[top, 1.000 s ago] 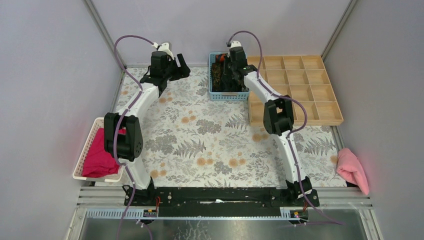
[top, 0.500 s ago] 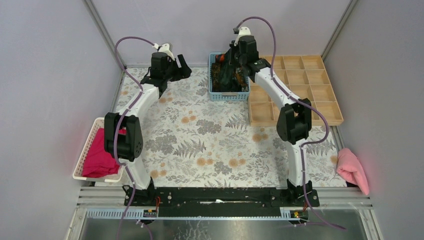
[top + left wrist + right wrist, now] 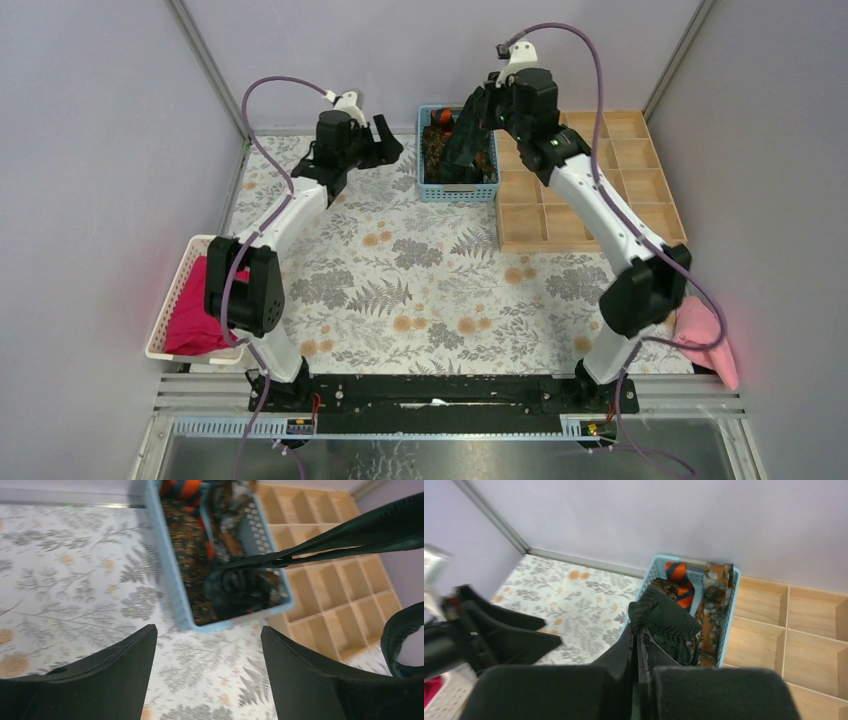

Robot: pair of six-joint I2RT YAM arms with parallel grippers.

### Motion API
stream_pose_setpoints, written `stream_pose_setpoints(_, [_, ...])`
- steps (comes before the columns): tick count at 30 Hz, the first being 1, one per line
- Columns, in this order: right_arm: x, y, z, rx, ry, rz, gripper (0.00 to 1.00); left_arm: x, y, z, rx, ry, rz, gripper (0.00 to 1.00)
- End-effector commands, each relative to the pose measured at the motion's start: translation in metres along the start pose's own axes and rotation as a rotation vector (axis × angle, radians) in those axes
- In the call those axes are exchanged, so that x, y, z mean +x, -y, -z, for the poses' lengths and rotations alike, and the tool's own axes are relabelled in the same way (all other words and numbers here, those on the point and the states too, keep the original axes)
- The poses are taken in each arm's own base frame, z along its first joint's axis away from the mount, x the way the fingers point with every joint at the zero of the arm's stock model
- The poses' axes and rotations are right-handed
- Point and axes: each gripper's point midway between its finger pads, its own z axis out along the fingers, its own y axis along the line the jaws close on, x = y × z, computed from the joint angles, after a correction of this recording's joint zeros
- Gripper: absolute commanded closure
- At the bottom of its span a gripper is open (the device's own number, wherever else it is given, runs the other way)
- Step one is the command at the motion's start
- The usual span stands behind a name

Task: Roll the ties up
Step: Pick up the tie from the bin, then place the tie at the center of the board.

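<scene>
A blue basket [image 3: 428, 190] at the back of the table holds the ties. A plain black-green tie [image 3: 461, 143] hangs from my right gripper [image 3: 482, 104], which is shut on it above the basket; its lower part still lies bunched in the basket [image 3: 730, 611]. In the right wrist view the tie [image 3: 667, 617] bulges just past the gripper [image 3: 639, 631]. An orange-and-black striped tie [image 3: 680, 580] and a mottled brown tie [image 3: 712, 602] lie in the basket. My left gripper [image 3: 388, 142] hovers open left of the basket, nothing between its fingers [image 3: 107, 677]. The held tie [image 3: 350, 535] stretches taut above the basket [image 3: 172, 580].
A wooden compartment tray [image 3: 600, 185] lies right of the basket. A white basket [image 3: 172, 300] with a magenta cloth [image 3: 198, 315] stands at the left edge. A pale pink cloth [image 3: 705, 340] lies at the right edge. A floral mat [image 3: 400, 270] covers the table, with walls close around.
My right gripper has risen and swung right, drawing the black-green tie up out of the basket. My left gripper has moved slightly right toward the basket, still open.
</scene>
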Motion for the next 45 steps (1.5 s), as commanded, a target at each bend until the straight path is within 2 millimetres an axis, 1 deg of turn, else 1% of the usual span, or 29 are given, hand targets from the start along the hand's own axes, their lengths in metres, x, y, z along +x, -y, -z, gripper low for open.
stream_pose_setpoints(1, [-0.064,-0.029,0.067,-0.053,0.170,0.022,1.00,-0.026,0.041,0.028,0.072,0.098,-0.038,0.16])
stream_pose_setpoints(6, [-0.086,-0.049,0.129,-0.115,0.240,0.009,1.00,-0.032,0.068,0.058,0.113,0.137,-0.056,0.15])
stream_pose_setpoints(7, [-0.089,-0.052,0.140,-0.128,0.247,0.005,1.00,-0.032,0.074,0.063,0.125,0.142,-0.060,0.15])
stream_pose_setpoints(9, [-0.100,-0.055,0.171,-0.148,0.281,-0.006,1.00,-0.033,0.087,0.073,0.147,0.155,-0.066,0.15])
stream_pose_setpoints(10, [-0.100,-0.056,0.179,-0.154,0.282,-0.008,1.00,-0.030,0.093,0.077,0.157,0.148,-0.070,0.15])
stream_pose_setpoints(11, [-0.108,-0.056,0.197,-0.161,0.311,-0.016,1.00,-0.029,0.099,0.082,0.163,0.144,-0.075,0.15])
stream_pose_setpoints(12, [-0.112,-0.055,0.212,-0.166,0.326,-0.021,1.00,-0.029,0.108,0.089,0.175,0.149,-0.083,0.15])
stream_pose_setpoints(15, [-0.126,-0.052,0.253,-0.185,0.376,-0.032,1.00,-0.034,0.125,0.107,0.193,0.178,-0.096,0.15])
stream_pose_setpoints(19, [-0.147,-0.047,0.307,-0.199,0.458,-0.055,1.00,-0.034,0.150,0.127,0.244,0.196,-0.097,0.15])
stream_pose_setpoints(21, [-0.151,-0.041,0.329,-0.187,0.483,-0.062,1.00,-0.027,0.166,0.133,0.276,0.189,-0.103,0.15])
stream_pose_setpoints(24, [-0.154,-0.032,0.352,-0.160,0.479,-0.054,1.00,-0.018,0.187,0.137,0.306,0.171,-0.119,0.15])
stream_pose_setpoints(27, [-0.145,-0.025,0.363,-0.134,0.458,-0.061,1.00,-0.007,0.202,0.138,0.303,0.161,-0.141,0.15])
stream_pose_setpoints(31, [-0.119,-0.012,0.365,-0.081,0.395,-0.080,1.00,0.011,0.220,0.141,0.329,0.133,-0.161,0.15])
stream_pose_setpoints(33, [-0.109,-0.003,0.373,-0.051,0.394,-0.102,1.00,0.021,0.227,0.142,0.344,0.115,-0.172,0.15])
stream_pose_setpoints(36, [-0.101,0.009,0.388,-0.002,0.389,-0.124,1.00,0.034,0.238,0.142,0.363,0.090,-0.186,0.15])
stream_pose_setpoints(37, [-0.093,0.016,0.389,0.031,0.352,-0.123,1.00,0.039,0.242,0.143,0.368,0.081,-0.192,0.15])
stream_pose_setpoints(38, [-0.088,0.017,0.389,0.041,0.331,-0.121,1.00,0.042,0.244,0.144,0.369,0.077,-0.198,0.15])
stream_pose_setpoints(40, [-0.076,0.016,0.382,0.038,0.282,-0.119,1.00,0.048,0.244,0.143,0.363,0.068,-0.204,0.15])
stream_pose_setpoints(41, [-0.064,0.015,0.373,0.037,0.234,-0.115,1.00,0.052,0.243,0.143,0.362,0.061,-0.206,0.15])
stream_pose_setpoints(43, [-0.041,0.009,0.351,0.025,0.132,-0.100,1.00,0.058,0.239,0.143,0.348,0.054,-0.207,0.15])
stream_pose_setpoints(45, [-0.017,-0.002,0.325,-0.012,0.040,-0.090,1.00,0.063,0.231,0.142,0.326,0.049,-0.207,0.15])
